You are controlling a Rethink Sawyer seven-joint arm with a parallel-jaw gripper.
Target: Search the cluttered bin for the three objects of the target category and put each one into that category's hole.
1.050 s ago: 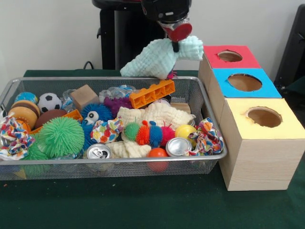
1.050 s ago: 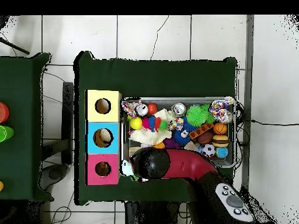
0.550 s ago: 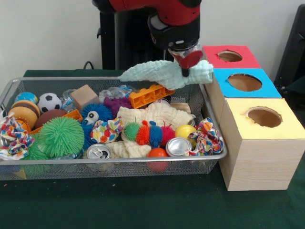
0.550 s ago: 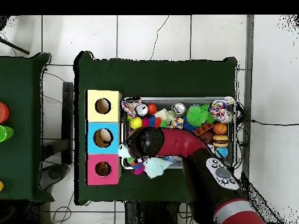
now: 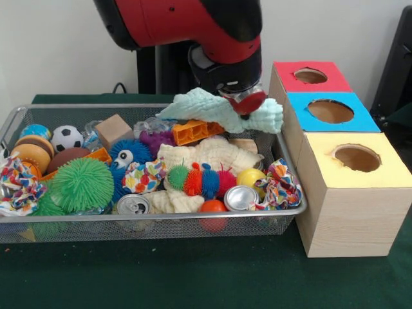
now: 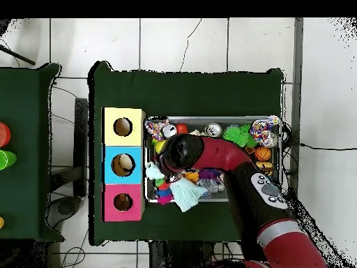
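Hanging from the gripper, the pale mint knitted cloth sits above the silver wire mesh bin, close to the blue-topped wooden box.
You can see the gripper clamped on the cloth's middle, both ends drooping. Below it the bin holds an orange plastic block, a cream cloth, a green spiky ball, two cans and a soccer ball.

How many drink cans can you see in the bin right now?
2. One can lies at the front wall beside the green spiky ball; the other can sits front right, beside the orange ball. More may be buried.
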